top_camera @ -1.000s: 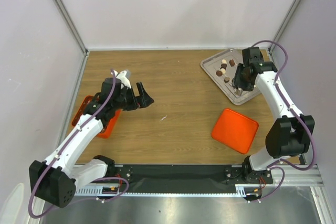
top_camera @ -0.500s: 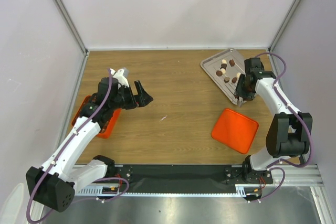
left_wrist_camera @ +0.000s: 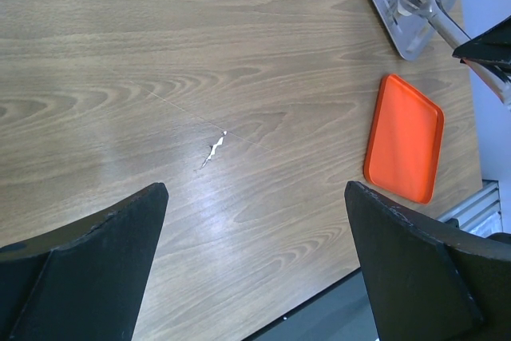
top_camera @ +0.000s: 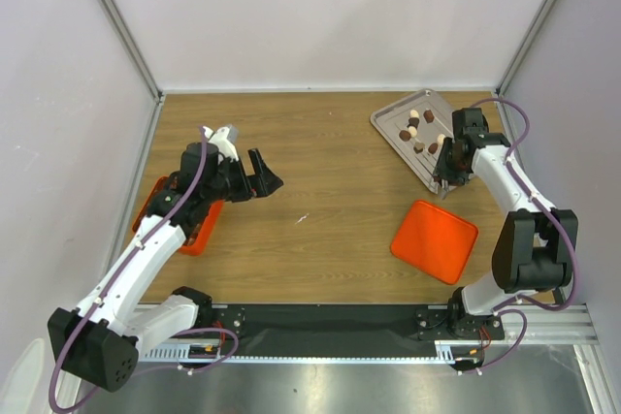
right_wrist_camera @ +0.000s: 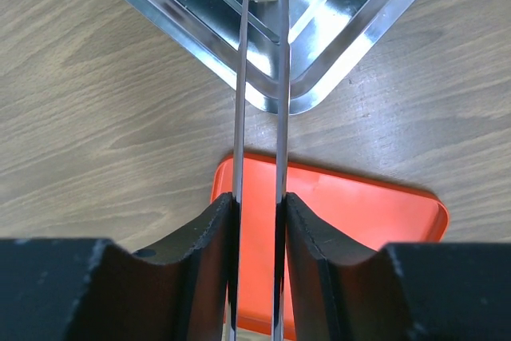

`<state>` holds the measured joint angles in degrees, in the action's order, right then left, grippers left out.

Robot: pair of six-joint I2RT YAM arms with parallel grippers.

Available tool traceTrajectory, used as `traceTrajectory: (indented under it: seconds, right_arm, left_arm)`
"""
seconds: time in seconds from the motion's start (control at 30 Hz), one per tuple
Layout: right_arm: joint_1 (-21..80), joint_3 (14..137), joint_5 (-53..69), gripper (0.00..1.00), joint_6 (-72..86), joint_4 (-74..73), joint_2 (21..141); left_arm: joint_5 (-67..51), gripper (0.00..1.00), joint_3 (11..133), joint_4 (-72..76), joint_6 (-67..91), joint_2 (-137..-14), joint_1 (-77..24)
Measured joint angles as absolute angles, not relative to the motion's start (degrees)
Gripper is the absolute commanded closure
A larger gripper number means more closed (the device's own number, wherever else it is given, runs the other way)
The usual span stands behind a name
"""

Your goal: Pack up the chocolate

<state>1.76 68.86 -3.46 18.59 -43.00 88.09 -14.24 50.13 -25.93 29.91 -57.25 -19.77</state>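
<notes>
The chocolate [top_camera: 412, 124] is all in the metal tray [top_camera: 386, 121], just ahead of the right tool [right_wrist_camera: 259, 205]. The pieces are mostly dark with a few cream ones. They're too small and roundish to pick out a long axis, but the loose string of them runs diagonally away from the tool. The right tool is pinched onto the tongs [right_wrist_camera: 240, 77], which stick straight out in front with their tips over the tray's corner. An orange lid [top_camera: 434, 239] sits on the table [top_camera: 330, 172] right below that tool. The left tool [left_wrist_camera: 255, 189] is wide open and holds nothing, with the orange box [top_camera: 199, 237] back behind it under the arm.
</notes>
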Motion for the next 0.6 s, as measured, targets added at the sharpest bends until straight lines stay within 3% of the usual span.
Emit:
traceTrajectory:
  seconds: [0.6]
  right_arm:
    - [4.8, 73.1, -1.8, 0.78, 18.5, -46.5, 82.8]
  left_arm:
    - [-5.2, 0.0, 67.5, -35.2, 29.2, -61.6, -18.7]
